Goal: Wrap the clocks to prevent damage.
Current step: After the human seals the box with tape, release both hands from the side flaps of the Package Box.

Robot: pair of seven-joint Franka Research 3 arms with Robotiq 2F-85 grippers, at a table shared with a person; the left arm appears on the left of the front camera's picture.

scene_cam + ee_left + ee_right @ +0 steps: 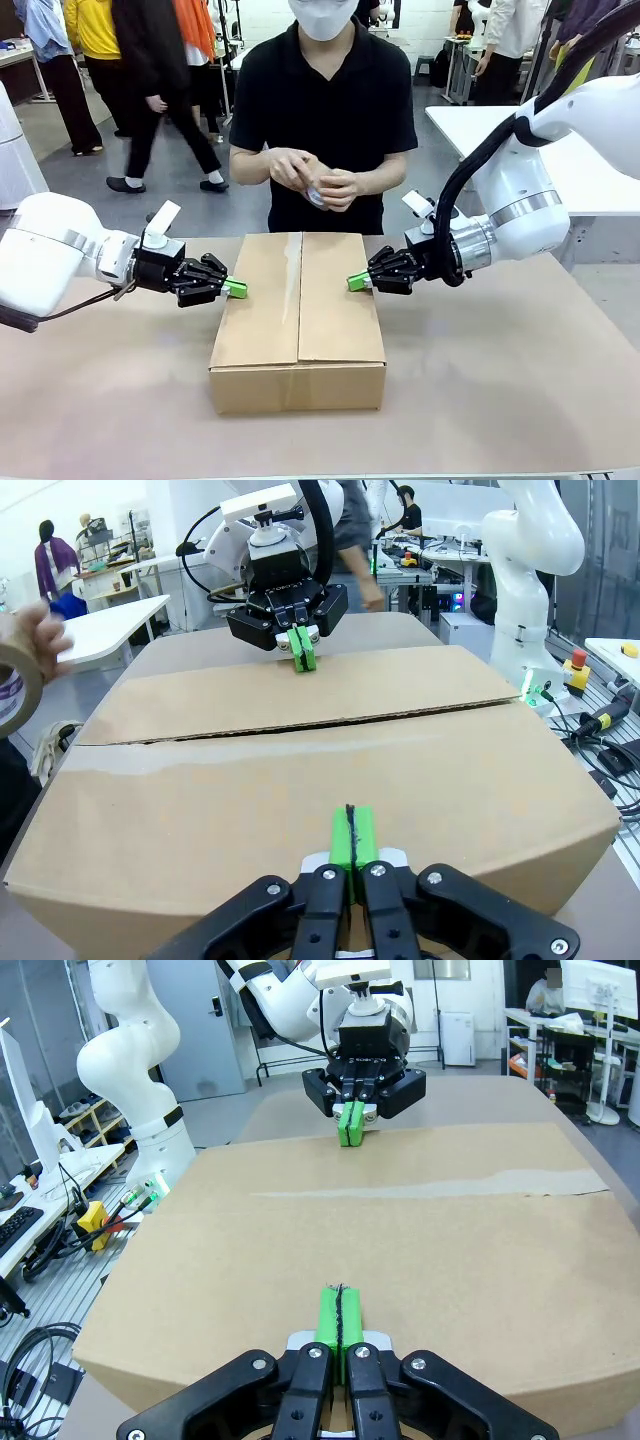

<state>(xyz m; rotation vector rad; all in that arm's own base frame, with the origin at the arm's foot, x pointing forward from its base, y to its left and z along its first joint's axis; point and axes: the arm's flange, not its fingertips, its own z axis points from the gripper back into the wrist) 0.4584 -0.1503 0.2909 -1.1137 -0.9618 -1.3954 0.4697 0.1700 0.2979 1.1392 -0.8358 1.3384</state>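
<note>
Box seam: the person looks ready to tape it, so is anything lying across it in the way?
Nothing visible does. The seam is clear. The left gripper and right gripper, both shut, sit at opposite side edges of the box, off it. The person's hands hold the tape roll beyond the far end.
</note>
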